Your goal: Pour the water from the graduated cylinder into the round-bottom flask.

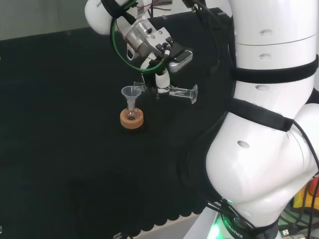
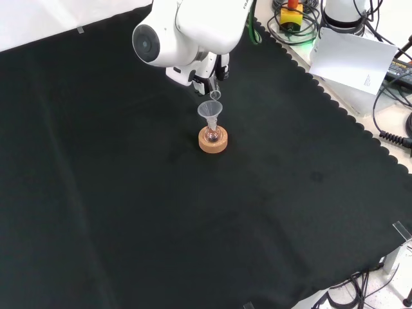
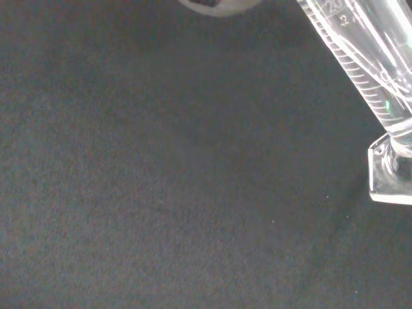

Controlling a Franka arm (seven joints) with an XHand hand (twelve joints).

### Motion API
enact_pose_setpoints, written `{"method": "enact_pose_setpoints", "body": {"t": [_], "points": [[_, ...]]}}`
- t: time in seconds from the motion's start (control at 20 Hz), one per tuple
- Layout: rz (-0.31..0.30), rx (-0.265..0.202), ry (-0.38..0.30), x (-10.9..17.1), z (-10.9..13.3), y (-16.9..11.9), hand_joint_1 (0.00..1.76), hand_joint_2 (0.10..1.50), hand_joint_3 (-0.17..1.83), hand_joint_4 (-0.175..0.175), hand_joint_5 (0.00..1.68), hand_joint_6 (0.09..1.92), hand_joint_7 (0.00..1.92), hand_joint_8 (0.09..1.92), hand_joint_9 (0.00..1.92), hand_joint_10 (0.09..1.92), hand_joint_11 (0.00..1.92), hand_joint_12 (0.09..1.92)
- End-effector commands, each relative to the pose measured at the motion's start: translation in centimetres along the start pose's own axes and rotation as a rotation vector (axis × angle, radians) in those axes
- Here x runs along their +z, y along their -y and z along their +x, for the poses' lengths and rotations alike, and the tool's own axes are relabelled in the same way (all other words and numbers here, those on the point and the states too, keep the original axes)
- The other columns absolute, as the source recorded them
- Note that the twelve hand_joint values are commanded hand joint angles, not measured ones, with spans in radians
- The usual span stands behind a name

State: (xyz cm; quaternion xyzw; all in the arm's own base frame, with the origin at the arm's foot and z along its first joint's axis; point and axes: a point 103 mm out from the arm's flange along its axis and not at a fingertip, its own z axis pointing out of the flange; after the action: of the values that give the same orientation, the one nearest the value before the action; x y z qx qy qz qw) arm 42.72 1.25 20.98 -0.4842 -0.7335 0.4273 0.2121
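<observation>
The hand (image 1: 160,74) has its fingers (image 1: 161,82) curled round the graduated cylinder (image 1: 175,92), grasping it near the mouth end; in the head view the cylinder's long axis lies almost level, foot out to the right, mouth to the left at the rim of the funnel (image 1: 130,93); the funnel stands in the round-bottom flask (image 1: 131,114), which sits in a cork ring (image 1: 131,119) on the counter (image 1: 60,149); the pour seems under way or nearly done, and turns on keeping the mouth over the funnel.
</observation>
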Motion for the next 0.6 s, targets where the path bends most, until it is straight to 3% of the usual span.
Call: {"method": "enact_pose_setpoints", "body": {"t": [0.05,0.6], "points": [[0.035,0.014,0.016,-0.24,0.09,-0.01,1.27,1.10,0.00,-0.175,0.98,0.98,1.03,0.97,1.51,0.10,1.24,0.72],[0.086,0.029,0.038,-0.40,0.09,0.07,1.27,1.10,0.00,-0.175,0.99,0.98,1.03,0.96,1.52,0.10,1.24,0.71]]}}
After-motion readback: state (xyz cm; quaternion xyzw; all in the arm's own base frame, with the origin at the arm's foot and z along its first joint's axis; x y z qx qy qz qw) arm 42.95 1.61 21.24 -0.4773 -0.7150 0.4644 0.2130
